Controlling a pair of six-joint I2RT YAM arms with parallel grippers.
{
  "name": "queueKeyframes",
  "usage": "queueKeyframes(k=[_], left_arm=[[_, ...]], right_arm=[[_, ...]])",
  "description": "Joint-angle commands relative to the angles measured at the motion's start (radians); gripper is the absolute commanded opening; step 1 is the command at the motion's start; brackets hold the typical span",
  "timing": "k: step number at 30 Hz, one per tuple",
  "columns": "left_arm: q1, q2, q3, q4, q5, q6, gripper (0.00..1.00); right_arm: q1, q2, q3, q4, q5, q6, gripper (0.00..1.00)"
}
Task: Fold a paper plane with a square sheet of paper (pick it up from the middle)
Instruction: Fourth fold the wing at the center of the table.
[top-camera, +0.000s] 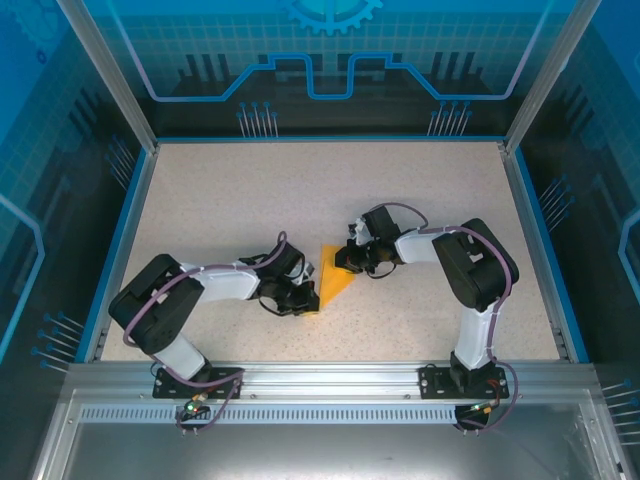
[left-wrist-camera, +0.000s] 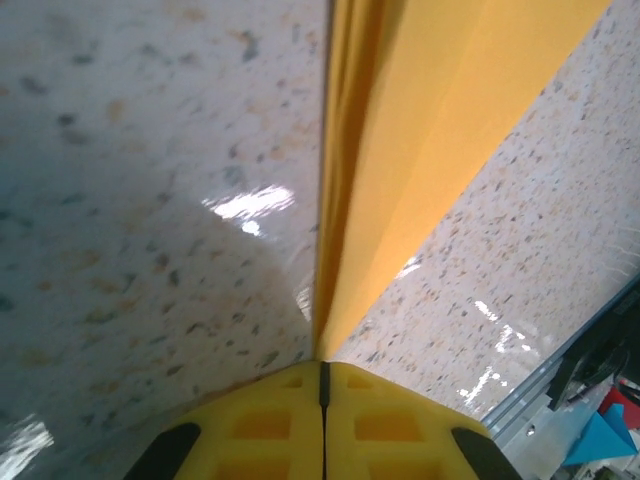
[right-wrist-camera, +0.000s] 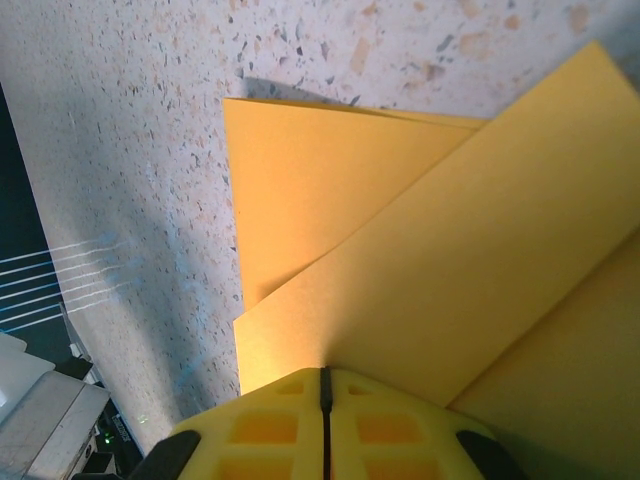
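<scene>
At the near edge a ribbed aluminium rail (top-camera: 330, 382) carries both arm bases. From it the left arm (top-camera: 190, 295), white shells on black joints, reaches inward, and the left end effector (top-camera: 297, 300) meets the near corner of the paper (top-camera: 335, 282). The paper lies about mid-table as a small orange-yellow triangle with crisp straight edges. In the left wrist view the yellow fingers (left-wrist-camera: 270, 425), moulded with shallow square pockets, are pressed together to a thin dark seam. They pinch a folded edge of the paper, which runs away from the tips as a narrow creased ridge. The right arm (top-camera: 480, 270) bends in from the other side, and the right end effector (top-camera: 352, 262) is on the paper's far right edge. Its fingers (right-wrist-camera: 265, 430) are likewise closed, nipping a matte flap that slopes up to the tips. Under that flap another layer lies flat, with one square corner showing. The table (top-camera: 250, 190) is pale, speckled and glossy like stone, and it catches glare. A blue rim (top-camera: 330, 139) borders it, with clear panels (top-camera: 330, 60) printed with blue lines beyond.
</scene>
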Motion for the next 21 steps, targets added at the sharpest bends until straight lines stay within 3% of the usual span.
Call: queueKeyframes(k=[1,9,15,21], left_arm=[[-0.005,-0.084,-0.016,-0.082,-0.043,0.005,0.07],[0.004,-0.178,0.087,-0.131,-0.175,0.034,0.15],[0.007,-0.054,0.22,-0.144,-0.207,0.068,0.22],[0.007,0.063,0.315,-0.182,-0.247,0.091,0.31]], right_arm=[[0.005,0.027,0.001,-0.061,0.026,-0.013,0.08],[0.001,-0.162,0.059,-0.206,0.07,-0.064,0.18],[-0.043,-0.299,-0.05,-0.234,0.133,-0.042,0.26],[-0.058,-0.354,-0.189,-0.171,0.11,0.016,0.35]])
